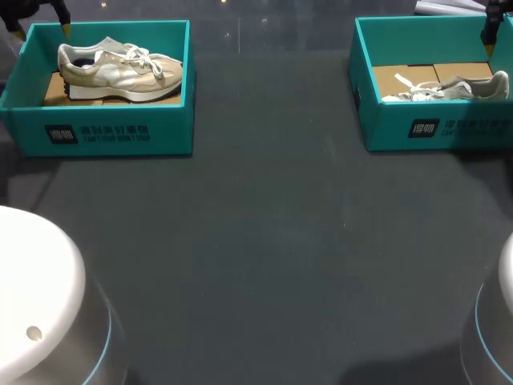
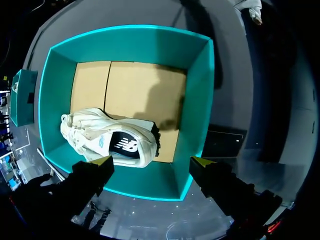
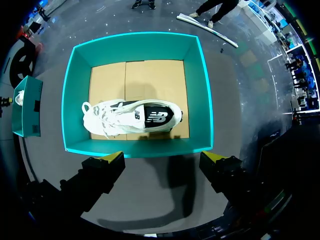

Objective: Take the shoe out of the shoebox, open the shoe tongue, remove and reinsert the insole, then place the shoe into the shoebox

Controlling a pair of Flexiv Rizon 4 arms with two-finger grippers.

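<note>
- The left box (image 1: 120,132) is blue-green, has no lid on, and stands on the dark table (image 1: 264,241) at the far left
- The left shoe (image 1: 120,70) lies inside this box on a brown cardboard floor (image 2: 130,85)
- This shoe is beige with white laces, and its toe points to the middle of the table
- From the left wrist, the shoe sits close to the wall nearest the gripper, and more brown floor shows past it
- The left gripper (image 2: 150,167) hangs above that near wall, with its two yellow fingers spread wide and nothing between them
- The right box (image 1: 433,128) is the same blue-green, has no lid on, and stands at the far right of the table, well apart from the left box
- The right shoe (image 3: 132,117) lies inside it on brown cardboard too
- This shoe is white with a dark patch by the heel, and its white laces lie loose
- It lies along the wall nearest the right gripper (image 3: 162,160)
- The right gripper hangs just outside that wall, its yellow fingers wide apart and gripping nothing
</note>
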